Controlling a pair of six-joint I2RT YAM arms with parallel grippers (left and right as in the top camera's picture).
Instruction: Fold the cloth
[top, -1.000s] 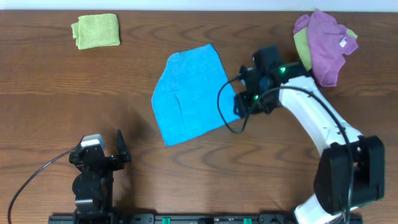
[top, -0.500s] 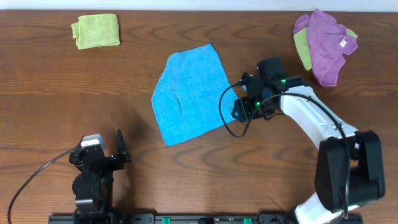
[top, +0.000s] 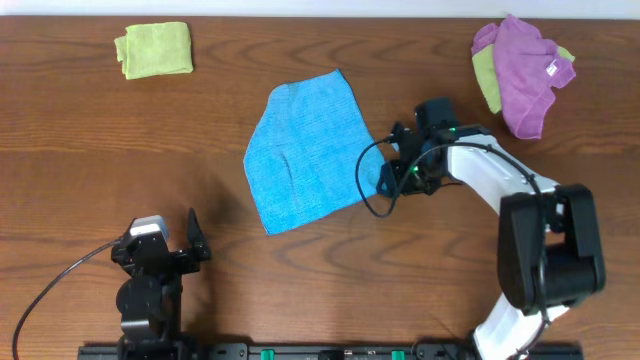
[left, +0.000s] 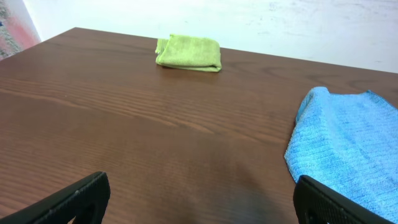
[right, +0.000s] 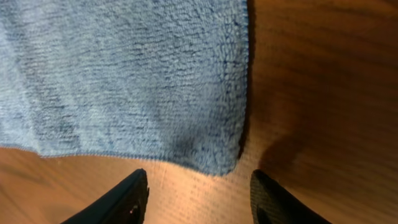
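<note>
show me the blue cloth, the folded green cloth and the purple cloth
blue cloth (top: 305, 150), overhead view, middle of the spread cloth
folded green cloth (top: 155, 50), overhead view, centre of its top layer
purple cloth (top: 525, 75), overhead view, middle of the crumpled heap

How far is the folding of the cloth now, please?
Done: nothing; the cloth lies flat, no fold. In hand: the right gripper, jaws open, is at its right corner, not gripping yet. To do: grasp it and fold over. The left gripper is open, apart.

Dark wood-grain table (top: 90, 150) — a plain white wall (left: 298, 25) behind its far edge.
</note>
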